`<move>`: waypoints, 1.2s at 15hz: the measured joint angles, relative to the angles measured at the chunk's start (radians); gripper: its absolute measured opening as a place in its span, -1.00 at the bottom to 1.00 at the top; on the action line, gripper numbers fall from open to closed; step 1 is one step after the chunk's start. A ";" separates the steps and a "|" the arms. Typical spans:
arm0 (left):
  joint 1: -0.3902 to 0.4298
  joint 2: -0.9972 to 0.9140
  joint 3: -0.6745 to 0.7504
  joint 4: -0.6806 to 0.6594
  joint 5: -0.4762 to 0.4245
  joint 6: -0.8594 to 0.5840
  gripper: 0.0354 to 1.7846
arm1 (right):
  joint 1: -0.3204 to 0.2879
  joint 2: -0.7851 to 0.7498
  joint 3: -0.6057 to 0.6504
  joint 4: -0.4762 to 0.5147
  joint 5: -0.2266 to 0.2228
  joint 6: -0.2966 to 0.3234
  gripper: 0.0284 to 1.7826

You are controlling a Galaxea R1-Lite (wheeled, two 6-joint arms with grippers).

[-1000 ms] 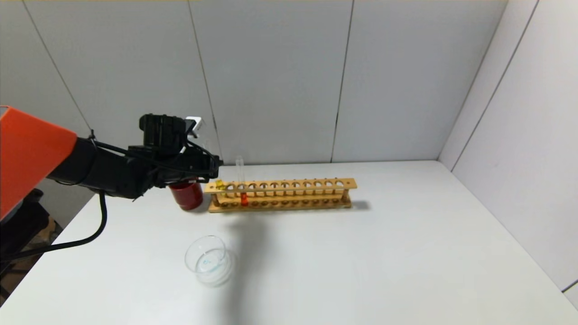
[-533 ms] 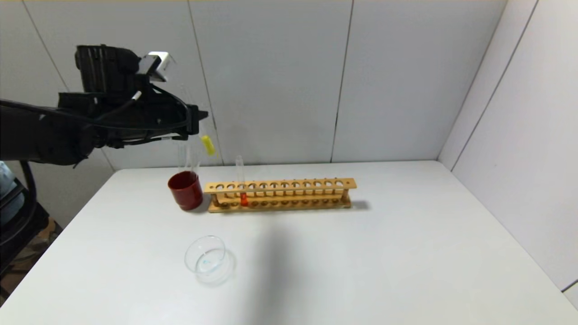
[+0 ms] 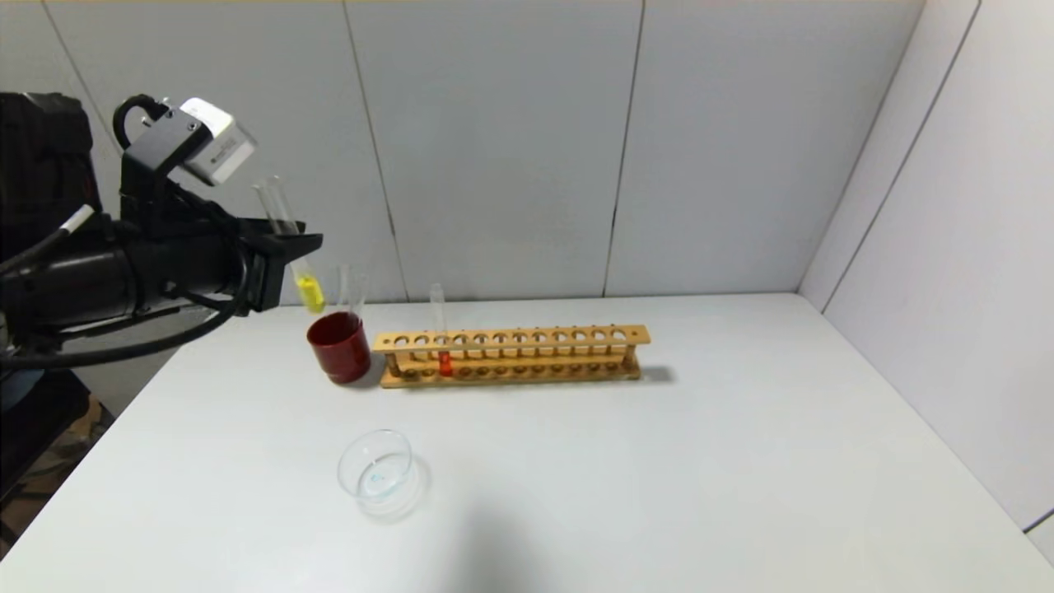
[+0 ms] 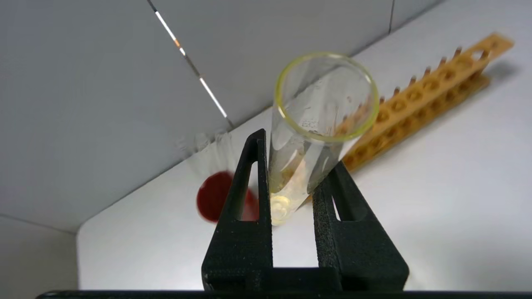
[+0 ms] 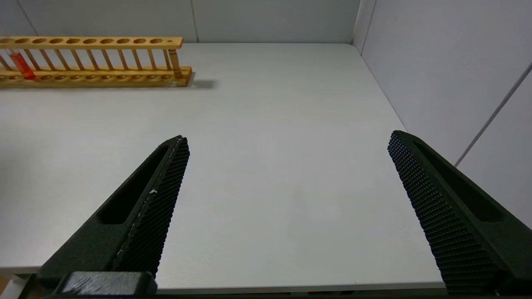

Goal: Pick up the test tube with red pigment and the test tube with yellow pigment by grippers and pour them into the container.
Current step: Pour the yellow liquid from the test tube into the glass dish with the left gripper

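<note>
Your left gripper (image 3: 284, 247) pinched the yellow tube (image 3: 290, 240), nearly upright, high at far left; the glass dish (image 3: 375, 475) lay nearer you and rightward, below.

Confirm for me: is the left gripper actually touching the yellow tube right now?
Touching. In the left wrist view both fingers of the left gripper press against the sides of the test tube with yellow pigment, no gap showing. The head view shows it lifted clear of the rack.

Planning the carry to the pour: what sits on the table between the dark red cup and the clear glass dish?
Nothing: in the head view, bare white table separates the dark red cup from the clear glass dish.
</note>
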 joint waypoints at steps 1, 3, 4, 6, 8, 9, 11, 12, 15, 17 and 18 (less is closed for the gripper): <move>0.001 -0.013 0.031 0.000 -0.033 0.040 -0.67 | 0.000 0.000 0.000 0.000 0.000 0.000 0.96; 0.024 -0.022 0.077 -0.001 -0.139 0.104 -0.67 | 0.000 0.000 0.000 0.000 0.000 0.000 0.96; 0.050 -0.019 0.096 -0.001 -0.199 0.158 -0.67 | -0.001 0.000 0.000 0.000 0.000 0.000 0.96; 0.092 -0.001 0.121 -0.004 -0.297 0.265 -0.67 | 0.000 0.000 0.000 0.000 0.000 0.000 0.96; 0.126 0.025 0.147 -0.009 -0.394 0.347 -0.67 | 0.000 0.000 0.000 0.000 0.000 0.000 0.96; 0.141 0.036 0.152 -0.008 -0.420 0.396 -0.67 | 0.000 0.000 0.000 0.000 0.000 0.000 0.96; 0.184 0.073 0.150 -0.007 -0.440 0.556 -0.67 | 0.000 0.000 0.000 0.000 0.000 0.000 0.96; 0.204 0.089 0.144 -0.007 -0.442 0.634 -0.67 | 0.000 0.000 0.000 0.000 0.000 0.000 0.96; 0.242 0.136 0.135 -0.012 -0.444 0.872 -0.67 | 0.000 0.000 0.000 0.000 0.000 0.000 0.96; 0.245 0.146 0.161 -0.013 -0.446 0.996 -0.67 | 0.000 0.000 0.000 0.000 0.000 0.000 0.96; 0.242 0.145 0.175 -0.014 -0.446 1.042 -0.67 | 0.000 0.000 0.000 0.000 0.000 0.000 0.96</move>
